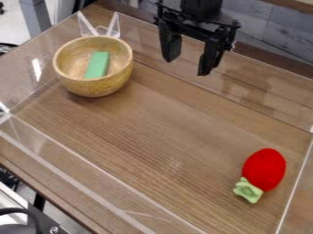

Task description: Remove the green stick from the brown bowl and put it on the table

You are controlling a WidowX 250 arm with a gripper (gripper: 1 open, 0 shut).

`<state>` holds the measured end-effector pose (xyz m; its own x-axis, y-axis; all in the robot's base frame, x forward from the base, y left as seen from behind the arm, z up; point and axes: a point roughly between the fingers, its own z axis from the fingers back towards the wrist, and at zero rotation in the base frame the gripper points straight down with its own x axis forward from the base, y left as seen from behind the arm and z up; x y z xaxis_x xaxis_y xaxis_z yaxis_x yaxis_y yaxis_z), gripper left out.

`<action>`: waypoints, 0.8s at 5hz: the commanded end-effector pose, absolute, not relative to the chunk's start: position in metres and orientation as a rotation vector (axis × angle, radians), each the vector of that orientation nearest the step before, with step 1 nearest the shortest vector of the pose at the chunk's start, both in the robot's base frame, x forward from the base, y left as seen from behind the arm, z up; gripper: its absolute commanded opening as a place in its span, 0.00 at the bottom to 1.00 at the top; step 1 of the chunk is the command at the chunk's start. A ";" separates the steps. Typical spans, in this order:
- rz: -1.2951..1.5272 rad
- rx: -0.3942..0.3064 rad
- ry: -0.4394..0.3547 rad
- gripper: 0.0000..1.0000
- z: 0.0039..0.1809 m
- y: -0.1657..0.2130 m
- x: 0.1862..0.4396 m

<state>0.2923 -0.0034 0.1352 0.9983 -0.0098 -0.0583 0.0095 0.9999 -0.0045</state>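
The green stick (pixel 98 65) lies flat inside the brown bowl (pixel 76 85), which stands on the table (pixel 159 128) at the back left. The stick runs from the bowl's near side toward its far side, tilted slightly. My gripper (pixel 185 55) hangs above the table's back edge, to the right of the bowl and well apart from it. Its black fingers (pixel 207 59) point down and stand open with nothing between them.
A red rounded object (pixel 264 168) with a small pale-green piece (pixel 248 192) rests at the front right. Low clear acrylic walls (pixel 73 174) line the table's edges. Two clear upright pieces (pixel 98 26) rise just behind the bowl.
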 end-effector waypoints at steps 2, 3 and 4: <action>0.032 -0.004 0.064 1.00 0.118 0.039 0.266; -0.011 -0.004 0.032 1.00 0.114 0.076 0.256; -0.042 0.007 0.001 1.00 0.109 0.111 0.251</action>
<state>0.2479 0.1123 0.0995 0.9991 -0.0252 -0.0327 0.0250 0.9997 -0.0062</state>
